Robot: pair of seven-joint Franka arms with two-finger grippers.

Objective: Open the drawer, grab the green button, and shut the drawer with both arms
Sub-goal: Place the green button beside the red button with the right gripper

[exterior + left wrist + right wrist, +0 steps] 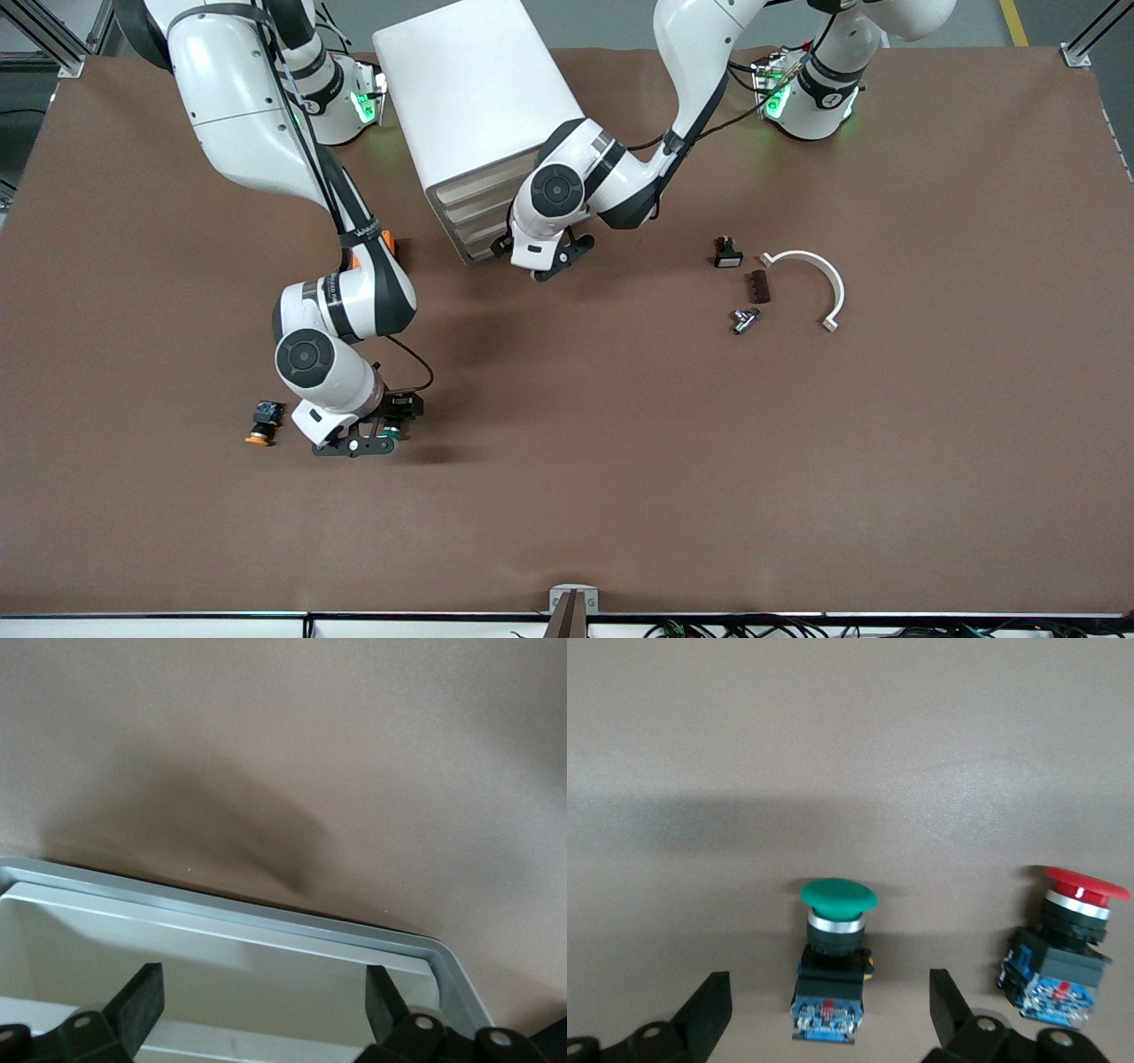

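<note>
The green-capped button (837, 930) lies on the brown table between the fingers of my right gripper (828, 994), which is open and does not touch it. In the front view this gripper (356, 446) is low over the table near the front camera, with the button (393, 431) at its fingertips. My left gripper (551, 263) is open at the lowest drawer (477, 249) of the white cabinet (469, 97). In the left wrist view its gripper (264, 992) spans the drawer's grey rim (266, 926) and pale inside. The arm hides most of the drawer's front.
A red-capped button (1067, 939) lies beside the green one. An orange-capped button (263, 424) lies toward the right arm's end. A small orange box (390, 241) peeks from under the right arm. A black part (728, 252), a brown block (760, 285), a metal fitting (744, 319) and a white curved clip (815, 270) lie toward the left arm's end.
</note>
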